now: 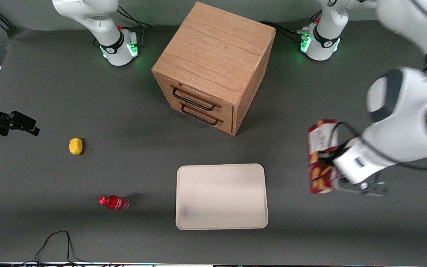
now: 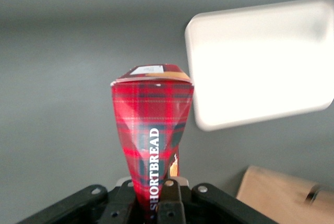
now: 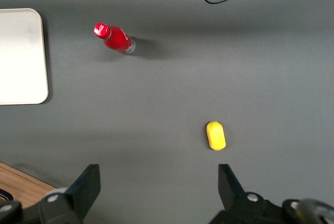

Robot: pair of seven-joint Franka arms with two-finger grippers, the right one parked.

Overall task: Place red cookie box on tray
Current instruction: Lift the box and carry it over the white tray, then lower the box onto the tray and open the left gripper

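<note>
The red cookie box (image 1: pixel 320 157), dark red with tan biscuit pictures and a white panel, hangs in the air held by my left gripper (image 1: pixel 337 168), toward the working arm's end of the table beside the tray (image 1: pixel 221 196). In the left wrist view the box (image 2: pixel 151 130) shows red tartan with the word SHORTBREAD, pinched between the two black fingers (image 2: pixel 172 203). The gripper (image 2: pixel 154 205) is shut on it. The cream-white tray (image 2: pixel 261 62) lies flat on the grey table, with a faint grey smudge in one corner.
A wooden two-drawer cabinet (image 1: pixel 213 66) stands farther from the front camera than the tray. A small red bottle (image 1: pixel 114 202) and a yellow lemon-like object (image 1: pixel 75 145) lie toward the parked arm's end. A black cable (image 1: pixel 56 244) loops at the near table edge.
</note>
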